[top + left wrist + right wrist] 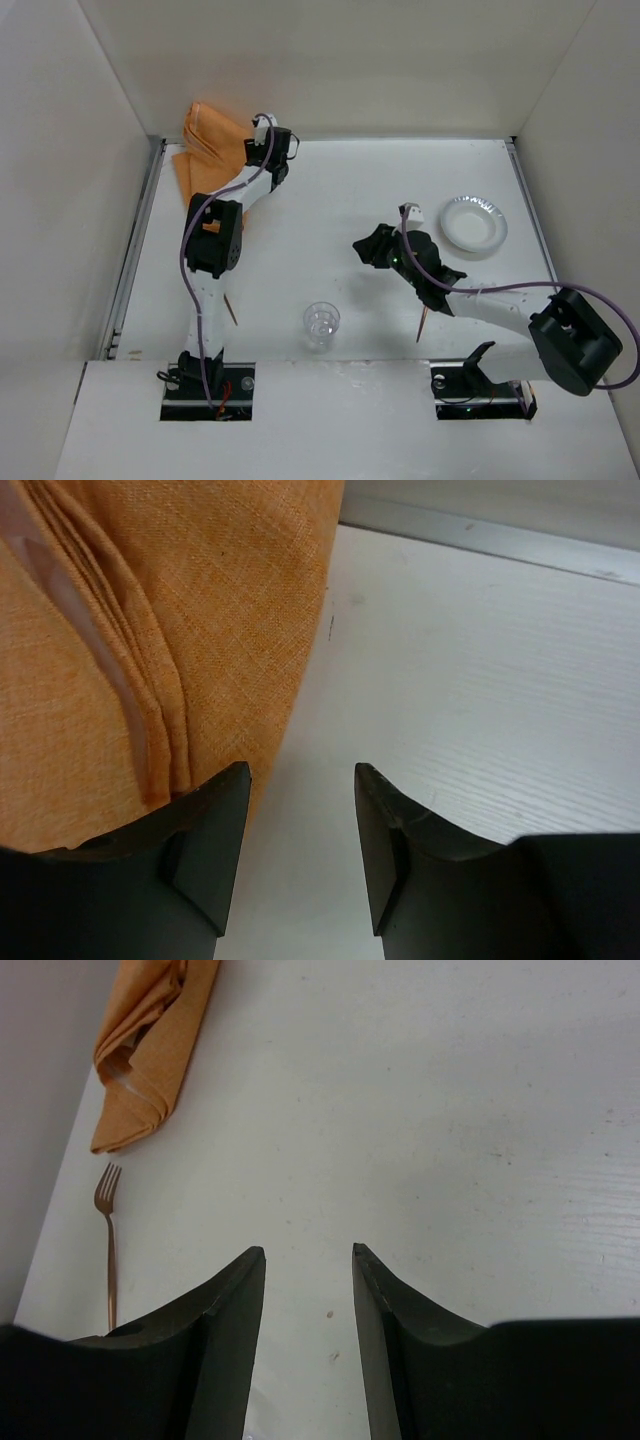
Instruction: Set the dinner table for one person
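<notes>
The dinner table (340, 200) is a wide white top with metal side rails. A crumpled orange cloth (205, 140) lies at its back left corner. My left gripper (258, 138) hovers at the cloth's right edge, open. In the left wrist view the cloth (150, 630) fills the left side, and the left gripper (300, 772) holds nothing, its left finger over the cloth's edge. My right gripper (358, 245) is open and empty over bare table at mid-right. The right gripper (308, 1252) faces the distant cloth (145, 1050) and a copper fork (108, 1230).
A white plate (474, 224) sits at the right, behind the right arm. A clear cup (321, 322) stands near the front middle. The copper fork (231, 310) lies beside the left arm. Another copper utensil (423, 323) pokes out from under the right arm.
</notes>
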You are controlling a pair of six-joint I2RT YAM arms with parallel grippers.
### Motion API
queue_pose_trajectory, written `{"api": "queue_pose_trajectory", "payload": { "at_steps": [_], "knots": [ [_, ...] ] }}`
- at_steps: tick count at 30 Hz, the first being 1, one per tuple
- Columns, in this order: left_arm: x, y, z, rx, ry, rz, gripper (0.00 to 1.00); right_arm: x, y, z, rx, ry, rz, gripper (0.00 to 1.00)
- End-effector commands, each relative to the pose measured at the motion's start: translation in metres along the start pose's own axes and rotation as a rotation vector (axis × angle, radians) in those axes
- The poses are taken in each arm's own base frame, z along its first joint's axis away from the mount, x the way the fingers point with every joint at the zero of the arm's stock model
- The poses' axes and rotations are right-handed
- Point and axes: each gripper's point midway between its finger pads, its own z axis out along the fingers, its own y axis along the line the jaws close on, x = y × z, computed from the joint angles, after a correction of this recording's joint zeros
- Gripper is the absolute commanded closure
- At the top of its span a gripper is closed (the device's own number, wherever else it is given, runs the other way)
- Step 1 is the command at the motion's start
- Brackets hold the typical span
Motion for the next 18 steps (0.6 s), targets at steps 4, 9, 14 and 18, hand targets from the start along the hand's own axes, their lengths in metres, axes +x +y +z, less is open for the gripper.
{"api": "queue_pose_trajectory", "payload": {
  "at_steps": [4, 9, 14, 18],
  "knots": [
    [0.005, 0.017, 0.032, -0.078, 0.045, 0.107, 0.59, -0.016, 0.015, 0.004, -0.044, -0.048, -0.009, 0.53],
    [0.014, 0.018, 0.045, -0.073, 0.069, 0.098, 0.62, -0.015, 0.015, 0.005, -0.043, -0.047, -0.01, 0.53],
    [0.023, 0.019, 0.055, -0.071, 0.087, 0.114, 0.67, -0.014, 0.018, 0.006, -0.054, -0.044, -0.008, 0.53],
    [0.033, 0.01, 0.059, -0.036, 0.107, 0.132, 0.81, -0.012, 0.018, 0.006, -0.055, -0.04, -0.01, 0.53]
  ]
}}
